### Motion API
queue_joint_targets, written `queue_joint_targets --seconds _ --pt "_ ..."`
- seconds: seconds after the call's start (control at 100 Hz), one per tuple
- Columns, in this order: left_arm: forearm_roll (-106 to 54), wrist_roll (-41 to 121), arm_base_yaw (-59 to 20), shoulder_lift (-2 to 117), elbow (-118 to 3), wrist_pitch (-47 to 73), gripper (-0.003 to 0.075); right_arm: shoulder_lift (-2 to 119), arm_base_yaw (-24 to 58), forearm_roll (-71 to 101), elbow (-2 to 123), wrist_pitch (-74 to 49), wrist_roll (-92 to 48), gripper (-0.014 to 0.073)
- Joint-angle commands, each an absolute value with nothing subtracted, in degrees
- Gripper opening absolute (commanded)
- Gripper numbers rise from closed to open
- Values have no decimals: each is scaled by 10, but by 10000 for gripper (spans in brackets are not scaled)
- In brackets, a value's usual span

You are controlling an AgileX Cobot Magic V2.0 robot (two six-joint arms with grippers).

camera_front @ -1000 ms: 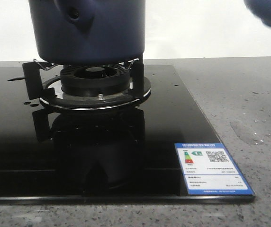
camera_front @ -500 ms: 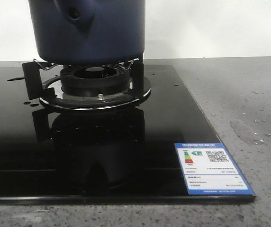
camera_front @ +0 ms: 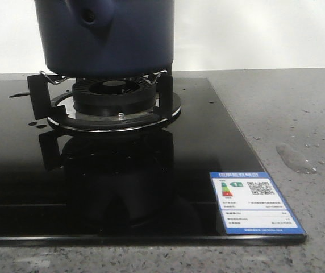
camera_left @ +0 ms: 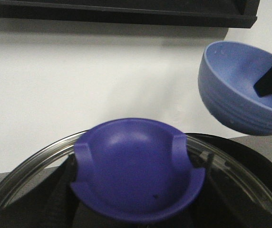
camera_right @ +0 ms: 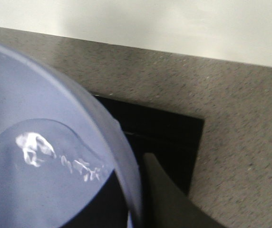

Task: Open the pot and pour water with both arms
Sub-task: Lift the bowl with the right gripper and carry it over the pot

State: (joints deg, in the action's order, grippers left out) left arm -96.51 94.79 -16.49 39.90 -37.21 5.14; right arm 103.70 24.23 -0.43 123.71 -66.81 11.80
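The dark navy pot stands on the burner; its handle lug faces me and its top is cut off. In the left wrist view my left gripper is shut on the purple knob of a glass lid, held up off the pot. My right gripper is shut on the rim of the light blue ribbed bowl, which holds water. The bowl also shows in the left wrist view, raised and tilted. Neither gripper shows in the front view.
The black glass hob carries an energy label at its front right corner and droplets at the left. A small puddle lies on the grey speckled counter. A white wall stands behind.
One second ago a blurred piece of the blue bowl showed at the top right of the front view; it has since left that view. The pot has not moved.
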Motion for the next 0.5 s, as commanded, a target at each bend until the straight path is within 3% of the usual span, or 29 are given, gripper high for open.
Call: queue_joint_targets --seconds 0.0,0.49 --pt "-975 944 -169 395 -393 62 242 1013 257 -62 1260 -603 114 -61" --pt "-974 945 -169 395 -393 61 242 1039 350 -356 1260 -540 115 -60"
